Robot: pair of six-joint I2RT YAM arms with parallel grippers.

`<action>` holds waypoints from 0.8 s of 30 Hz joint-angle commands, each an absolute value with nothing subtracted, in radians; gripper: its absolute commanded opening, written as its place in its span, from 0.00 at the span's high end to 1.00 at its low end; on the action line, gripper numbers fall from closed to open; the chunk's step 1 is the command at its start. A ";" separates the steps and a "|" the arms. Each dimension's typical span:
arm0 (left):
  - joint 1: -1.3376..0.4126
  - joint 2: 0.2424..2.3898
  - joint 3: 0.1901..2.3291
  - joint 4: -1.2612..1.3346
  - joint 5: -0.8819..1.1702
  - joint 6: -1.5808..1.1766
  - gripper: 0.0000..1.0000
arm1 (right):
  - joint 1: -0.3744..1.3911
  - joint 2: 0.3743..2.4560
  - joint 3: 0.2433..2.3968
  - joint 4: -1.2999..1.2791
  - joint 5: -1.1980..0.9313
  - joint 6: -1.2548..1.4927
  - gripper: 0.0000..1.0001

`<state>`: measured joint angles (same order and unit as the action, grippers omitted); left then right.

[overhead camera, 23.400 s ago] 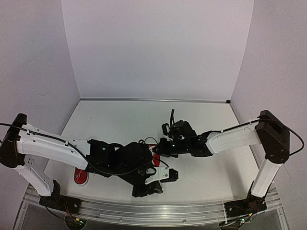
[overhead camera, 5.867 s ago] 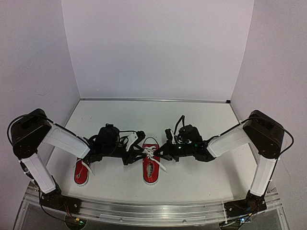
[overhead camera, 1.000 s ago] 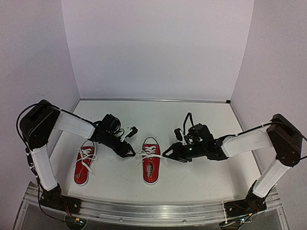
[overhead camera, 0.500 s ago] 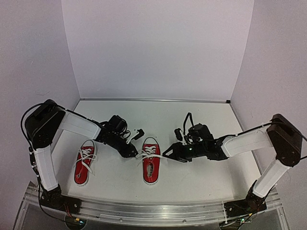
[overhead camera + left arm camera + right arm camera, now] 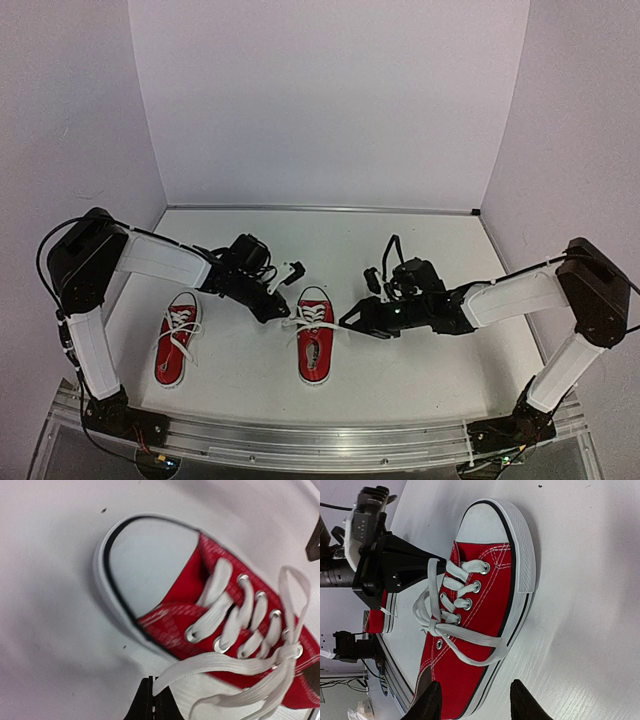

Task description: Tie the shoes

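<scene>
So the pair of red canvas sneakers is sitting sole-down on the white desk, toe caps pointing at the back wall. One sneaker is about dead centre in front of the arms, and the other sneaker is well off to the left, near the left arm's base. The centre one is where it's all happening. Its white lace is gathered at a knot above the top eyelets. One loop runs out to the left and another strand droops over the shoe's right side onto the rubber sole. The left jaws are clamped fully together on the far end of that left loop, and in the left wrist view the lace comes straight out from between the fingertips, just off the sneaker's left edge. The right jaws sit about halfway apart with nothing pinched, low at the shoe's right side with its sole showing in the gap between the fingers. The other sneaker's laces look loose, nobody's near it. The left arm reaches in from the left and the right arm from the right.
</scene>
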<state>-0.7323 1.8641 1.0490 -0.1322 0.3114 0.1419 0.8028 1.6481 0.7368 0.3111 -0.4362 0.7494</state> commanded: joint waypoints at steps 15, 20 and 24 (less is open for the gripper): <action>-0.902 1.910 1.307 -0.128 0.329 0.219 0.98 | 0.799 1.564 0.690 0.307 -0.396 0.748 0.50; -0.921 1.968 1.369 -0.152 0.346 0.231 0.95 | 0.799 1.554 0.681 0.307 -0.396 0.752 0.51; -0.929 2.000 1.409 -0.186 0.344 0.246 0.86 | 0.799 1.542 0.673 0.306 -0.391 0.753 0.51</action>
